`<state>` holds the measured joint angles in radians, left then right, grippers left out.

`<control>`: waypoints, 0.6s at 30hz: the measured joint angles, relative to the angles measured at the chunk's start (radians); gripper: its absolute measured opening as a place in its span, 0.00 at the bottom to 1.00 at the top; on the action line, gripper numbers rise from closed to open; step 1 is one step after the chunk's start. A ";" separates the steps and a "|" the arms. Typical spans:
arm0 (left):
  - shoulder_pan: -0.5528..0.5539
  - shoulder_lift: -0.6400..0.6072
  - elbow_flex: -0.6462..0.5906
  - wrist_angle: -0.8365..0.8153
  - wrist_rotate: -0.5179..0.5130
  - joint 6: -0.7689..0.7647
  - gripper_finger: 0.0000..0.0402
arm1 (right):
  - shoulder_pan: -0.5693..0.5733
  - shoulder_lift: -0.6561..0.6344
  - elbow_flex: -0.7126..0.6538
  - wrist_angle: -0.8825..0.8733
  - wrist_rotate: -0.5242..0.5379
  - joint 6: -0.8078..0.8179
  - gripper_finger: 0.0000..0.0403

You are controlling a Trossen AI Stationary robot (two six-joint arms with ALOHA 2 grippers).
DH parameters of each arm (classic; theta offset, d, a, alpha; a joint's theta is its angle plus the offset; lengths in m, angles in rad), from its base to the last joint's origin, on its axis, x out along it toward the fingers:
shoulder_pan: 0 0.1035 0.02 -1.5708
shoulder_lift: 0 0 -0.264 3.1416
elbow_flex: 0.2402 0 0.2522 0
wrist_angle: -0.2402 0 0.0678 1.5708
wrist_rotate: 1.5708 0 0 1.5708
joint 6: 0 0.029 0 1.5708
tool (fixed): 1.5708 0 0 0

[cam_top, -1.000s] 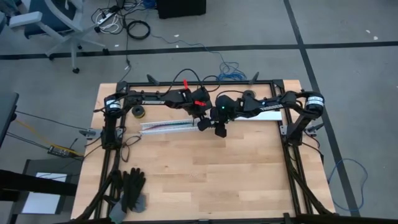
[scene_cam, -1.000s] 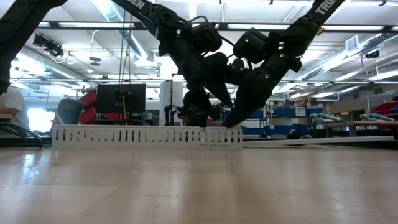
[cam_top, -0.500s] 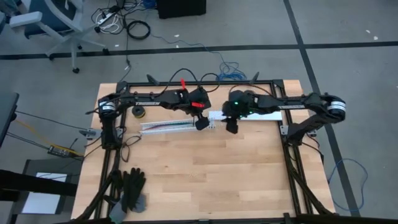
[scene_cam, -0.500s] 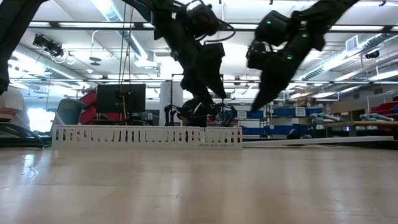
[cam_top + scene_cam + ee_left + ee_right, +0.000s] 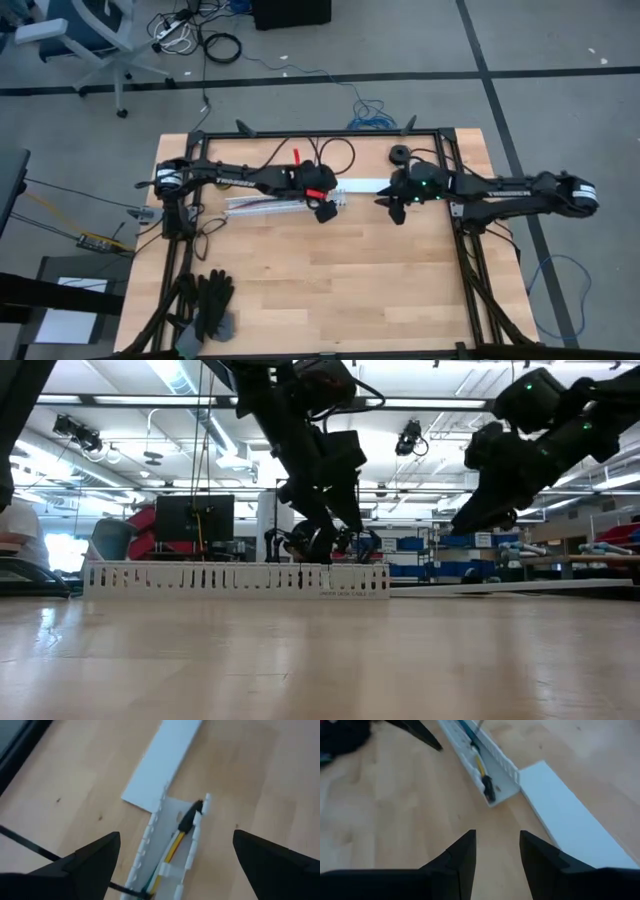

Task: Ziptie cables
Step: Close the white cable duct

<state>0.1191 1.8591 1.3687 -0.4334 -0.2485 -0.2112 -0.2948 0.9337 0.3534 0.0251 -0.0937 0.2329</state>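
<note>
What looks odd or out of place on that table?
A pair of black gloves lies crumpled at the table's near left corner, far from the work. Otherwise the cables lie tidily inside the white slotted channel, its flat white lid off beside it.

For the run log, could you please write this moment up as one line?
left gripper: open, over channel end | cables: lying in channel, black tie around them | right gripper: empty, off beside flat white strip

arms: dark, white lettering | left: red clips | right: green light
</note>
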 joint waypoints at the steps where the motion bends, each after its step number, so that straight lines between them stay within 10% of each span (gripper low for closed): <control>1: -0.007 0.000 -0.011 0.021 -0.017 -0.024 0.91 | 0.000 -0.016 -0.003 0.000 -0.001 -0.002 0.33; 18: -0.070 0.047 -0.114 0.445 -0.070 -0.247 0.91 | 0.034 -0.036 -0.005 -0.010 -0.040 -0.053 0.33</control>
<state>0.0490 1.9057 1.2542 0.0115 -0.3186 -0.4580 -0.2607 0.8974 0.3489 0.0148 -0.1338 0.1799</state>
